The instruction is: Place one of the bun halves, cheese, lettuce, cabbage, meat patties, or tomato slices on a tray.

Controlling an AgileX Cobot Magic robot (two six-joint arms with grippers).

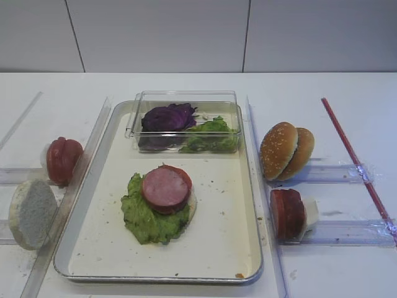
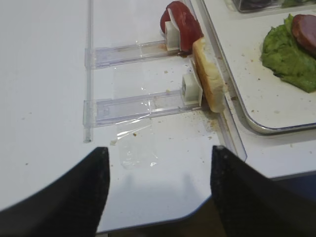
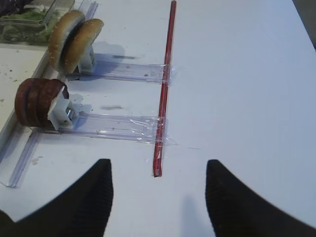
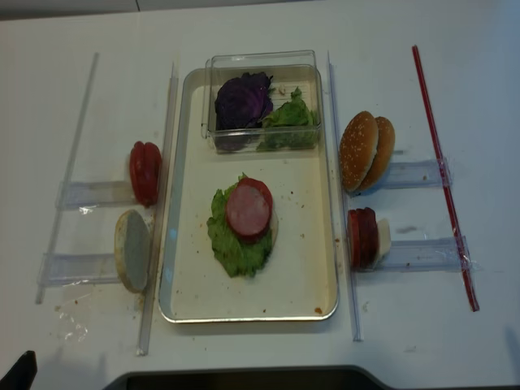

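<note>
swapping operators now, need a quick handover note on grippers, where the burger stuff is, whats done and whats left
Right gripper: open, empty, hovering over bare table near the red rod.
Left gripper: open, empty, over the table's near left corner.
On the tray: a stack of pale bun, lettuce, a tomato slice and a meat patty on top.
Clear box at the tray's far end: cabbage and more lettuce.
Left racks: tomato slices, pale bun half.
Right racks: sesame bun halves, meat patties.
Left to do: pick the next ingredient and place it on the tray.
</note>
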